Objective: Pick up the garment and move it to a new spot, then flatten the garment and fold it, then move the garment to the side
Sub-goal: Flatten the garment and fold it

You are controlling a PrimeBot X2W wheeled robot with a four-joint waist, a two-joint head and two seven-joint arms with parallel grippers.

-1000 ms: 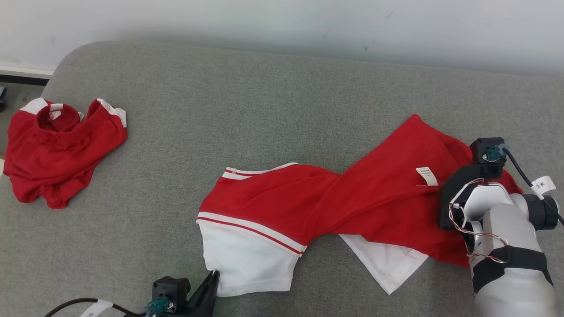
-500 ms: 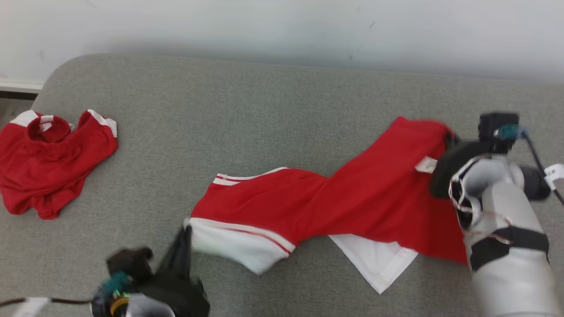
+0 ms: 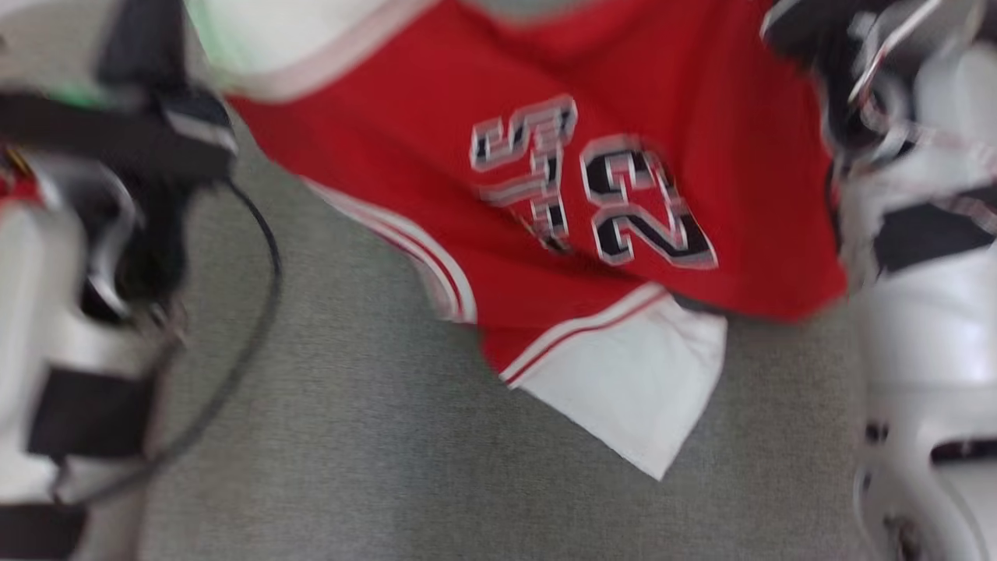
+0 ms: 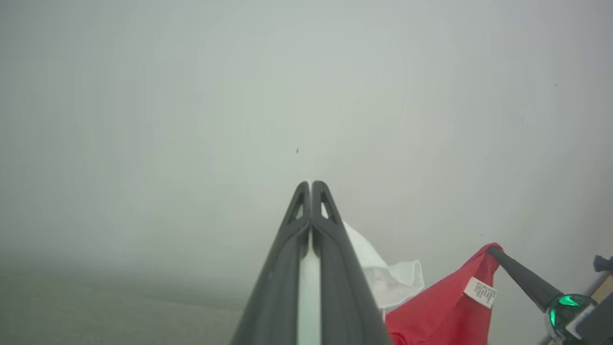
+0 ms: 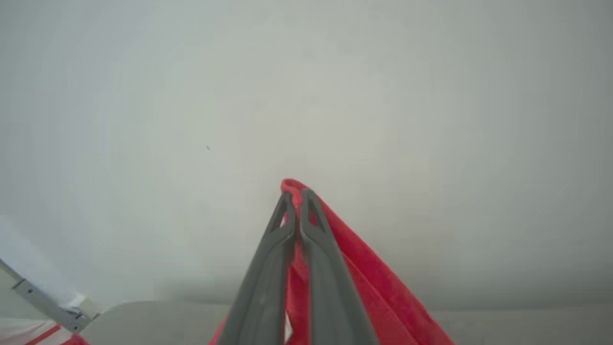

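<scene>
Garment edges pinched, left claw, right claw

Garment hangs spread btwn the two arms, above the cushion. Left gripper is at garment's upper left corner, cloth pinched btwn its closed fingers. Right gripper is at garment's upper right corner, cloth edge caught btwn its fingers & draping down to their right in right wrist view. Number print sits approx. mid-garment, facing the head cam. Sleeve hangs at garment's lower edge, below the print; can't tell if it touches the cushion. Label sits on garment just under the right-held corner. Cable loops left of garment, apart from it. Wall stands beyond garment's held corners.
</scene>
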